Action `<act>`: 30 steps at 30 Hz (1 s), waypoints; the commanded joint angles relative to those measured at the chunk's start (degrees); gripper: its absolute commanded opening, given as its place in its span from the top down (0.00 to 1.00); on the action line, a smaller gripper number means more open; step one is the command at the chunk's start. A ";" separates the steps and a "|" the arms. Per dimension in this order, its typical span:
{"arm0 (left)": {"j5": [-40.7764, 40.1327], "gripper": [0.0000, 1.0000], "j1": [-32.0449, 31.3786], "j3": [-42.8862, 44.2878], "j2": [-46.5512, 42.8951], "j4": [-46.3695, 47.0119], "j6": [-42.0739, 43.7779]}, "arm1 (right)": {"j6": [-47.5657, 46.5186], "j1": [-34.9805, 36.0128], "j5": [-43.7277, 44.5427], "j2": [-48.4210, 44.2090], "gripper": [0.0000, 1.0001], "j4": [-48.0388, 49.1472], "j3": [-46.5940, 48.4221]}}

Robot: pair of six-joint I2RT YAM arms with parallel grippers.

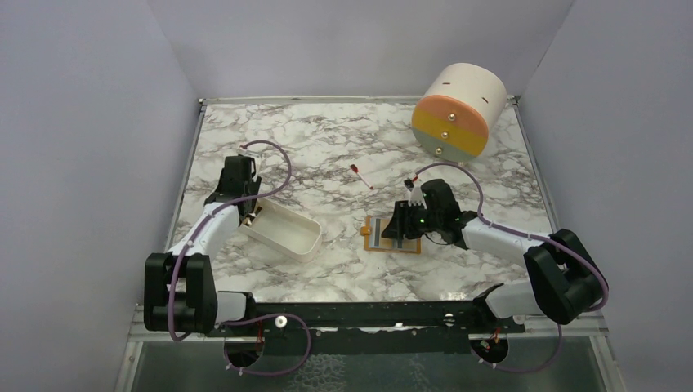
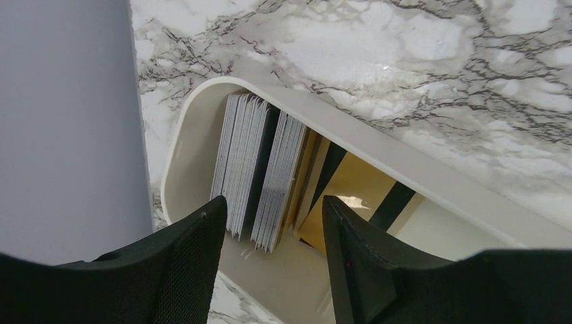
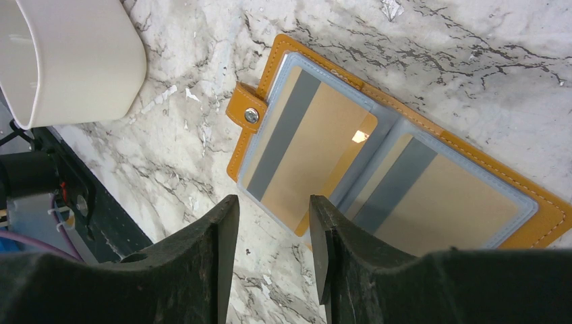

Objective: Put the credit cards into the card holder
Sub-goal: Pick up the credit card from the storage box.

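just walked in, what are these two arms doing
The left gripper hangs open over a stack of credit cards standing on edge in a white tray. The right gripper is open above the card holder, which lies unfolded on the table. One card sits in the half away from the snap stud. A second card lies askew on the stud side, its corner poking past the edge, apparently not fully in.

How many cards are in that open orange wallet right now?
2. One card lies on the half beside the snap stud, an edge sticking out; the other card sits in the far half of the card holder. Others may hide behind them.
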 commanded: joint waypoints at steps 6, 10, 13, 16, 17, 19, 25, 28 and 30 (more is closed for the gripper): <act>-4.53 0.44 1.99 -0.04 6.01 7.57 5.48 | 0.33 0.19 -2.50 0.61 0.57 3.24 0.16; -5.85 0.44 2.05 -0.05 7.39 8.66 6.48 | 0.09 0.19 -2.19 0.33 0.57 2.70 0.22; -6.45 0.48 2.04 0.11 8.04 8.46 6.87 | -0.18 0.19 -1.54 -0.22 0.57 2.18 0.30; -7.45 0.51 2.04 0.47 7.56 8.46 7.53 | -0.21 0.18 -1.16 -0.52 0.57 1.90 0.27; -7.91 0.51 2.07 0.60 7.41 8.56 7.90 | -0.21 0.18 -1.15 -0.57 0.57 1.81 0.21; -8.61 0.53 2.06 0.78 7.34 8.79 8.07 | -0.21 0.19 -1.14 -0.61 0.57 1.94 0.10; -9.16 0.59 2.08 0.79 7.60 8.66 8.59 | -0.38 0.19 -0.87 -0.60 0.57 1.66 -0.17; -9.09 0.61 2.04 1.19 7.61 8.44 8.62 | -0.70 0.10 -0.56 -0.72 0.57 1.26 -0.17; -8.65 0.63 2.04 1.42 7.80 8.02 8.63 | -0.88 0.11 -0.34 -0.67 0.57 1.00 -0.04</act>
